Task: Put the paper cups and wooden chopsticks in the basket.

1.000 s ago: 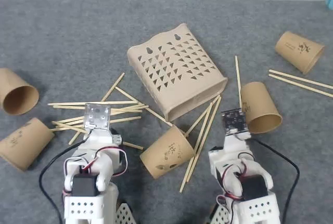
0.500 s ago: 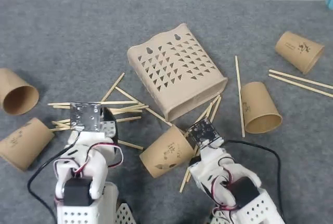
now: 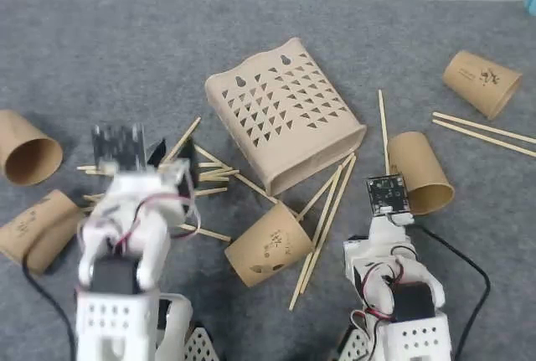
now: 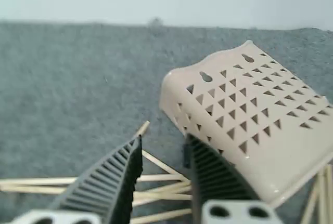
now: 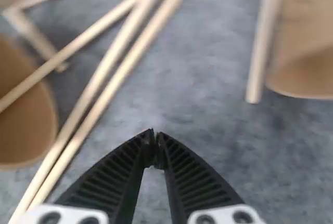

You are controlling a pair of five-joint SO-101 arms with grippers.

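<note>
the basket (image 3: 285,118) is lying tipped over in the middle of the grey carpet (image 3: 126,59), perforated side up, with nothing visibly sitting in it. the paper cups are all lying on their sides outside it: the nearest cup (image 3: 268,245) just in front of it, the right cup (image 3: 419,172) beside its right corner, the far cup (image 3: 481,83) well off to the right, and two left cups (image 3: 33,160) well apart from it. the wooden chopsticks (image 3: 205,172) are lying scattered, some leaning against the basket's front edge. so i am judging the task as barely begun, with everything left to load. the left gripper (image 4: 163,146) is hovering with fingers spread over the left chopstick pile, gripping nothing. the right gripper (image 5: 154,138) is pointing at bare carpet between the nearest cup and the right cup, fingers pressed together and empty.
</note>
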